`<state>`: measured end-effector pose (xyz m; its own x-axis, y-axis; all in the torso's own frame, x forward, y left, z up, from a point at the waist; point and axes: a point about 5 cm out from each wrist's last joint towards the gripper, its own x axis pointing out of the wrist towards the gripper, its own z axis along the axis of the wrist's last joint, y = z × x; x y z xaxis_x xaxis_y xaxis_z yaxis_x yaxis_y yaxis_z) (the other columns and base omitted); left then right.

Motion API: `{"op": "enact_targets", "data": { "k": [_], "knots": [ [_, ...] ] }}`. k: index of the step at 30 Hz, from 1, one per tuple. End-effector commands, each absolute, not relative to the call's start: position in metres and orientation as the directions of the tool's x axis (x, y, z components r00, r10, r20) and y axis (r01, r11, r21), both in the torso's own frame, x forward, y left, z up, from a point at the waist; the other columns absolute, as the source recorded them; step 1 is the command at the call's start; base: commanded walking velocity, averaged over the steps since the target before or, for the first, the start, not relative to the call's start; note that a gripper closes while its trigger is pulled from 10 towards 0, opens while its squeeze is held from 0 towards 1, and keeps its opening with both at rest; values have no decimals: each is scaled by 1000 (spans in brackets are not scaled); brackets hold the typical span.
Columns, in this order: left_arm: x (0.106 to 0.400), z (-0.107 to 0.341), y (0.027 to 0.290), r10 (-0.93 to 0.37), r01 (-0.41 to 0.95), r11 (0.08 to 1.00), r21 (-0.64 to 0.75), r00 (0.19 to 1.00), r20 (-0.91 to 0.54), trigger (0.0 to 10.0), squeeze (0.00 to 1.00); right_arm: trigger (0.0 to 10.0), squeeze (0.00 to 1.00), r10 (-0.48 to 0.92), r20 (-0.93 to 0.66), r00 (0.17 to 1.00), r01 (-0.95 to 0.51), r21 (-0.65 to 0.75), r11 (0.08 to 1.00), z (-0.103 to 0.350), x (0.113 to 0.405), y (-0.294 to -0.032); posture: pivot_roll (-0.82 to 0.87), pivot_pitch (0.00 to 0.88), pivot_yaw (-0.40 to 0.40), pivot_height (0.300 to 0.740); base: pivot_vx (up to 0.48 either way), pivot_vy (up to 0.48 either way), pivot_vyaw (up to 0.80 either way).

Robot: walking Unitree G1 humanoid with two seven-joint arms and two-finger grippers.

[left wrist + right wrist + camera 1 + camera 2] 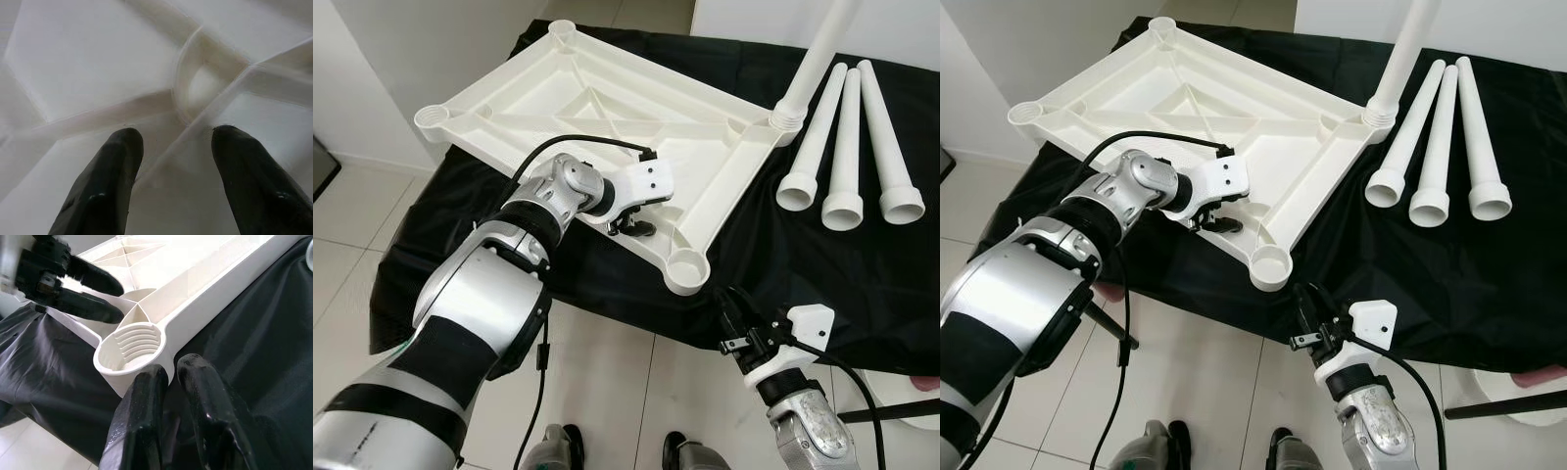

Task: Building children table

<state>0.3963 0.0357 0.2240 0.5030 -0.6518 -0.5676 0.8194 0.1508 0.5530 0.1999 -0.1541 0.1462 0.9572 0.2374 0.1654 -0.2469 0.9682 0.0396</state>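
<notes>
One leg (815,61) stands in a corner socket of the upturned tabletop (597,108); three legs (847,152) lie loose on the bench (862,284), beyond the right end effector (732,315), whose fingers look nearly closed and empty. The left end effector (628,227) rests spread on a tabletop rib, apparently gripping nothing.

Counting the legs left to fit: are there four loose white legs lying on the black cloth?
No, three loose legs lie side by side on the black cloth; a fourth leg already stands in the tabletop's corner socket.

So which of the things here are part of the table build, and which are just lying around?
Part of the build:
- white tabletop, upside down
- one leg already standing in a far corner socket
- three loose legs
- left gripper, over the tabletop's ribs
- right gripper, near the empty front corner socket

Lying about:
- black cloth
</notes>
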Motion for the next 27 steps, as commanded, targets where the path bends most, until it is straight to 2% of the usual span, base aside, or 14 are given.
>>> {"op": "enact_targets", "data": {
  "k": [1, 2, 3, 4, 17, 23, 27],
  "knots": [
    [396, 205, 43, -593, 827, 165, 537, 518, -617, 9922, 0, 10000, 0, 228, 140, 963, -236, 40, 971, 143, 196, -155, -102, 218, 80, 740, 0, 0, 0],
    [396, 202, 44, -585, 829, 160, 536, 517, -625, 7725, 0, 10000, 0, 225, 140, 964, -233, 42, 972, 143, 196, -155, -102, 218, 82, 740, 0, 0, 0],
    [396, 202, 44, -585, 829, 160, 536, 517, -625, 7725, 0, 10000, 0, 225, 140, 964, -233, 42, 972, 143, 196, -155, -102, 218, 82, 740, 0, 0, 0],
    [395, 200, 45, -578, 831, 152, 535, 514, -633, 0, 0, 10000, 0, 224, 139, 964, -232, 43, 972, 143, 196, -155, -102, 218, 83, 740, 0, 0, 0],
    [390, 187, 49, -557, 866, 58, 497, 442, -704, 0, 0, 10000, 0, 215, 126, 969, -222, 43, 974, 143, 194, -157, -102, 233, 92, 740, 0, 0, 0],
    [384, 181, 44, -585, 896, 11, 444, 366, -724, 0, 0, 10000, 0, 210, 122, 970, -217, 42, 975, 142, 194, -157, -96, 236, 95, 740, 0, 0, 0],
    [383, 181, 42, -597, 898, 6, 441, 357, -719, 0, 0, 10000, 0, 209, 122, 970, -215, 41, 976, 142, 195, -158, -96, 236, 96, 740, 0, 0, 0]
  ]
}}
